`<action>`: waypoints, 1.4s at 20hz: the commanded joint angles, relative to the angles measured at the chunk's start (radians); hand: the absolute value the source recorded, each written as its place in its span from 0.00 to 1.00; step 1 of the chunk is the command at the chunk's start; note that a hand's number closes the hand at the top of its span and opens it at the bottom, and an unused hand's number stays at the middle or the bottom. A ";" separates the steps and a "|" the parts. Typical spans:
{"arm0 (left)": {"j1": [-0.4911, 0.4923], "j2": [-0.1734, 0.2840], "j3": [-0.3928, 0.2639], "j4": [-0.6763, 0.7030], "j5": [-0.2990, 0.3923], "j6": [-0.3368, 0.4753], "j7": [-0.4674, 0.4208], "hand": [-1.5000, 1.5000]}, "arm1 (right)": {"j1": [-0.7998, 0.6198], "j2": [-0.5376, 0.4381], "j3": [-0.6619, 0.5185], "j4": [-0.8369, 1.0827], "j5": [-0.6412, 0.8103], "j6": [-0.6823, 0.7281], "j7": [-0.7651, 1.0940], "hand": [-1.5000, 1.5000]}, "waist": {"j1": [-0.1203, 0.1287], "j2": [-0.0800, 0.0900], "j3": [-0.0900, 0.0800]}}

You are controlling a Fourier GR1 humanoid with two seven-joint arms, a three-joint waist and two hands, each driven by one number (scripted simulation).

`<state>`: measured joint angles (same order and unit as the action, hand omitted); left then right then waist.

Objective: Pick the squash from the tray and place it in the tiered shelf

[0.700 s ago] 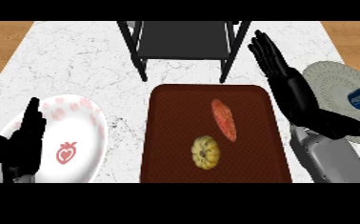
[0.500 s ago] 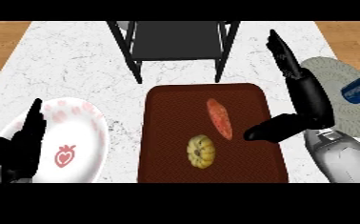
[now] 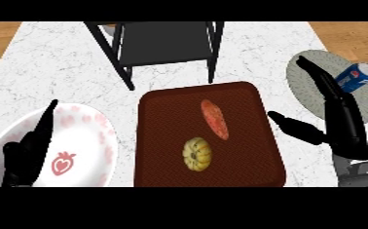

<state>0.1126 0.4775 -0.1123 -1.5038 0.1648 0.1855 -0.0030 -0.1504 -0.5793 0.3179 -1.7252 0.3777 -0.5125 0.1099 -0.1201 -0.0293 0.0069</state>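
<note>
A small yellow ribbed squash [image 3: 197,152] lies on the dark brown tray [image 3: 161,125], toward its front. Beside it, further back, lies a reddish oblong vegetable [image 3: 215,118]. The black tiered shelf [image 3: 164,44] stands at the back of the counter, behind the tray. My right hand [image 3: 339,121] hangs open just right of the tray, fingers straight and pointing away, thumb stretched toward the tray's right edge. It touches neither the squash nor the tray that I can tell. My left hand [image 3: 25,154] rests open at the lower left.
A white plate with pink strawberry prints [image 3: 82,145] sits left of the tray, partly under my left hand. A grey plate [image 3: 305,79] with a blue can [image 3: 352,77] lies at the right, behind my right hand. The counter is white marble.
My right hand has drifted right, off the tray's right part to beside it. The view has shifted, so the tray and shelf sit further left. The left hand has turned a little right.
</note>
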 commanded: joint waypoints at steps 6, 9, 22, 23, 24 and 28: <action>-0.048 -0.080 -0.115 0.025 0.003 -0.072 0.054 0.50 | 0.168 0.033 0.314 -0.247 0.410 0.046 0.254 0.00 | 0.058 0.017 -0.014; -0.048 -0.065 -0.102 0.038 0.001 -0.081 0.047 0.50 | 0.141 0.058 0.373 -0.283 0.485 0.201 0.447 0.00 | 0.073 0.018 -0.018; -0.080 -0.069 -0.111 0.045 -0.007 -0.106 0.059 0.50 | 0.019 0.169 0.532 -0.132 1.094 0.726 0.999 0.00 | 0.096 0.021 -0.017; -0.070 -0.071 -0.099 0.073 -0.006 -0.111 0.017 0.50 | 0.010 0.218 0.570 -0.114 1.128 0.769 1.031 0.00 | 0.105 0.024 -0.018; -0.098 -0.081 -0.117 0.056 -0.018 -0.101 0.052 0.50 | -0.003 0.296 0.604 -0.085 1.148 0.810 1.066 0.00 | 0.109 0.026 -0.015; -0.113 -0.105 -0.130 0.081 -0.026 -0.107 0.038 0.50 | -0.024 0.523 0.637 0.071 1.208 0.917 1.133 0.00 | 0.120 0.034 -0.012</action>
<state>-0.0207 0.4406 -0.1708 -1.4662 0.1360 0.0984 0.0171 -0.1397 -0.2401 0.9028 -1.7648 1.5094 0.2314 1.0664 -0.0121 -0.0100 0.0055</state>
